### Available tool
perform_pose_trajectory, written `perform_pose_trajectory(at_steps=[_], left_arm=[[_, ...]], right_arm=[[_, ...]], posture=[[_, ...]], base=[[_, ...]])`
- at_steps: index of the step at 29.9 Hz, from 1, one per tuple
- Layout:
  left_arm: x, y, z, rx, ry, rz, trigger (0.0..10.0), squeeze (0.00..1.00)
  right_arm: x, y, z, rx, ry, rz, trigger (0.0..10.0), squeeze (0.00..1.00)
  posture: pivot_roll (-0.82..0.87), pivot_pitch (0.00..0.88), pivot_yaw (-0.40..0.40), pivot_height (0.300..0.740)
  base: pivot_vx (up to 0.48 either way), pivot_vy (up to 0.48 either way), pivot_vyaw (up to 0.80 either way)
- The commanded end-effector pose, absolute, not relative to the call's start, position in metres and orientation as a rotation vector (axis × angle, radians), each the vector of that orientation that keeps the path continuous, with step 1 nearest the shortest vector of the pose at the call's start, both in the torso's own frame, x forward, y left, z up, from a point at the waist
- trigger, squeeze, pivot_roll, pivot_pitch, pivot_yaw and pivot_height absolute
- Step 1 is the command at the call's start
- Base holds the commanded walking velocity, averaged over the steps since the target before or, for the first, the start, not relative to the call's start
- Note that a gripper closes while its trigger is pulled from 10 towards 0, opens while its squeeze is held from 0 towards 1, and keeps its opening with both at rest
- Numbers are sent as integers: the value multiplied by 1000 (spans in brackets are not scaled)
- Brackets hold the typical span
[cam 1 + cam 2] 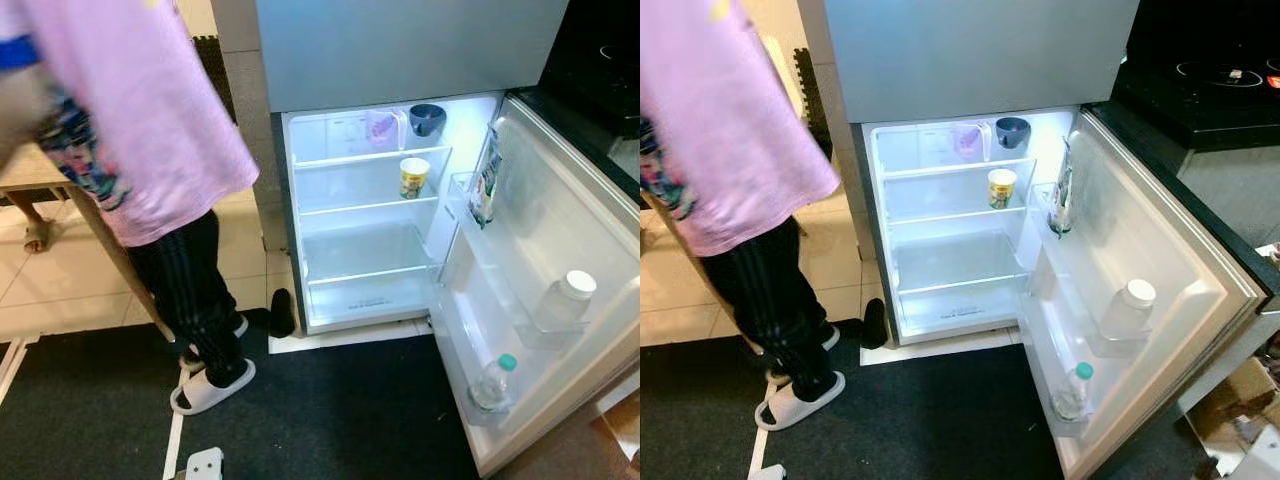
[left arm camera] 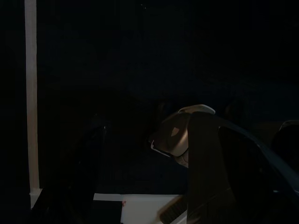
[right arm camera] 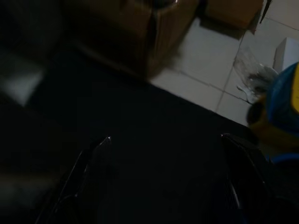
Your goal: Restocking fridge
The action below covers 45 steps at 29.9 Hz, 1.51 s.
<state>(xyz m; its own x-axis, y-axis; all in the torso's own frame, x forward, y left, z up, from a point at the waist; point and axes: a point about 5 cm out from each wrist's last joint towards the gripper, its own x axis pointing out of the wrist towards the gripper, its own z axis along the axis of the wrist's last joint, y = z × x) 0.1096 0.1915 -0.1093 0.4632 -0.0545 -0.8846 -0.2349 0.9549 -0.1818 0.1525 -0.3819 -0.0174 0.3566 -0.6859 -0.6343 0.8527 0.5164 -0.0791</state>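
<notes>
Dark floor mat (image 1: 350, 420) lay before the open fridge (image 1: 370, 230), its door (image 1: 570, 260) swung to the robot's right. Top shelf: pink container (image 1: 382, 127), dark bowl (image 1: 427, 119). Second shelf: printed cup (image 1: 413, 177). Door racks: carton (image 1: 486, 180), white-capped jar (image 1: 566, 300), teal-capped bottle (image 1: 493, 384). Person in pink top (image 1: 140, 110) stood at left, white slipper (image 1: 210, 388) on the mat. Left pincer (image 2: 145, 196): fingers apart, over dark floor. Right pincer (image 3: 163, 186): fingers apart, above the mat.

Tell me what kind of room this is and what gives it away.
Most likely a home kitchen. An open fridge stands lit with a yellow cup on a shelf and bottles in the door. To its right, a dark countertop holds what looks like a stove. A person in slippers stands nearby on a dark floor mat.
</notes>
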Motion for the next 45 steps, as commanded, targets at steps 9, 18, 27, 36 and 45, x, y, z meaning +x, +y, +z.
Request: perform_pose_trajectory(at_steps=[9, 18, 27, 36, 45], left_arm=[[105, 191, -111, -307, 1099, 125, 10000, 0], [103, 192, -111, -306, 1103, 130, 10000, 0], [102, 192, -111, -305, 1105, 131, 10000, 0], [102, 190, -112, -306, 1109, 126, 10000, 0], [102, 191, -112, -300, 1111, 123, 10000, 0]], right_arm=[[195, -404, 30, 436, 314, -953, 0, 0], [224, -408, 60, 512, 117, -804, 10000, 0], [239, -397, 65, 539, 89, -629, 10000, 0], [262, -360, 61, 523, 157, -227, 10000, 0], [284, -289, 44, 496, 274, 211, 10000, 0]], posture=[[-40, 0, -9, 740], [-35, 0, -6, 740], [-35, 0, -6, 740], [-44, 0, -8, 740], [-44, 0, -10, 740]], base=[[0, 0, 0], [0, 0, 0], [0, 0, 0], [0, 0, 0], [0, 0, 0]])
